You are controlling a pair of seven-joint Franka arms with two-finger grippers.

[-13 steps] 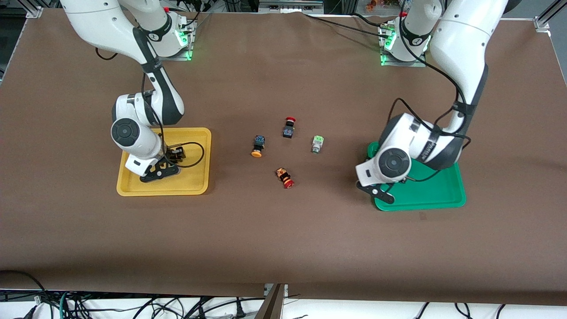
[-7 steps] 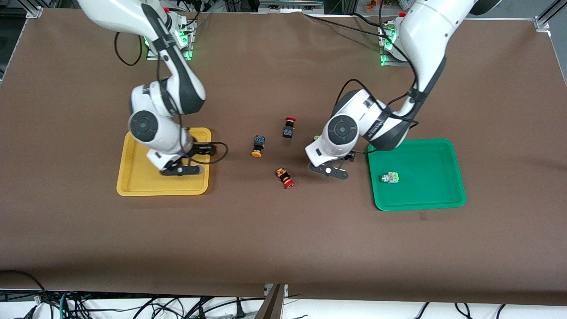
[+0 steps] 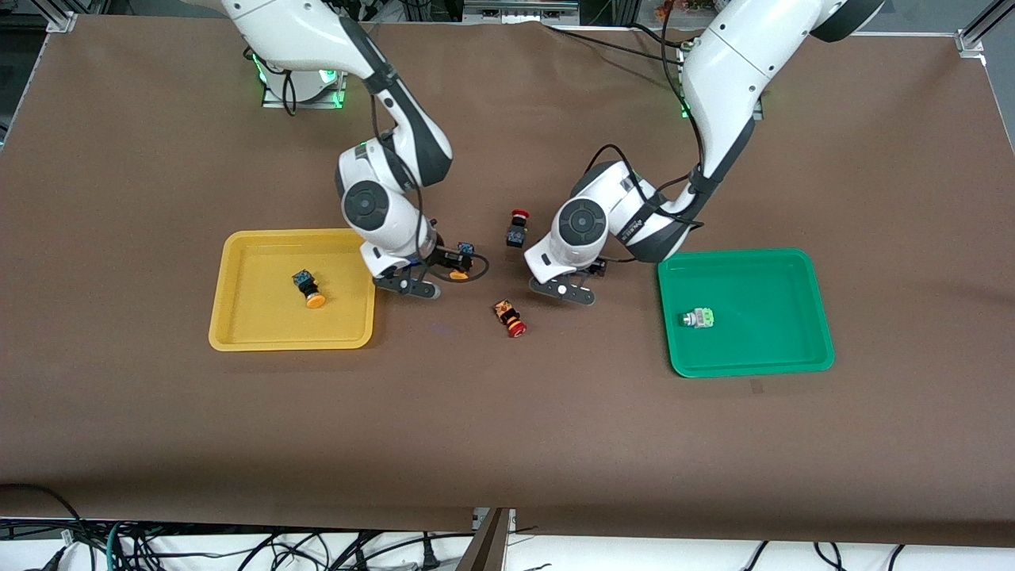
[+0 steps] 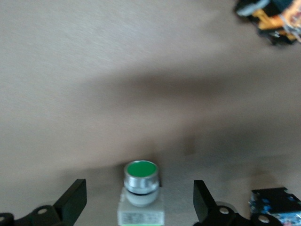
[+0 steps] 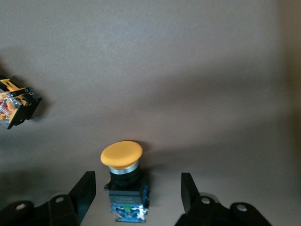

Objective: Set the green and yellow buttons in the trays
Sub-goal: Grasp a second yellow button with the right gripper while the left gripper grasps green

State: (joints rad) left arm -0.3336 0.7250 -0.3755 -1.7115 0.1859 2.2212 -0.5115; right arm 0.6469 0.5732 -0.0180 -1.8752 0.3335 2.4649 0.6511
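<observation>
- The right claw (image 5: 136, 197) hangs low over the middle of the bench (image 3: 507, 444), fingers spread wide and holding nothing; its wrist view shows a yellow-capped button (image 5: 123, 176) lying on its side between the two fingers (image 5: 84, 193), touched by neither.
- The left claw (image 4: 139, 205) is likewise released, spread on either side of a pale-green button (image 4: 140, 190) that lies on the bench cloth beneath it.
- Step in hand, as I judge it: both arms are set for the second pair of pick-ups. Each needs to come down a little, clench on the button's body and carry it to its tray.
- Half the work looks done: one yellow-capped button (image 3: 308, 289) lies in the yellow tray (image 3: 238, 337) at the right arm's end, and one pale-green button (image 3: 699, 318) lies in the green tray (image 3: 801, 357) at the left arm's end.
- Two red-capped switches lie on the bench and are not wanted: one (image 3: 517, 228) between the two claws, the other (image 3: 510, 316) nearer the front camera.
- The first sits close to the left claw's inner finger in the left wrist view, so a sloppy closing could knock it.
- The paths to both trays look free of obstacles.
</observation>
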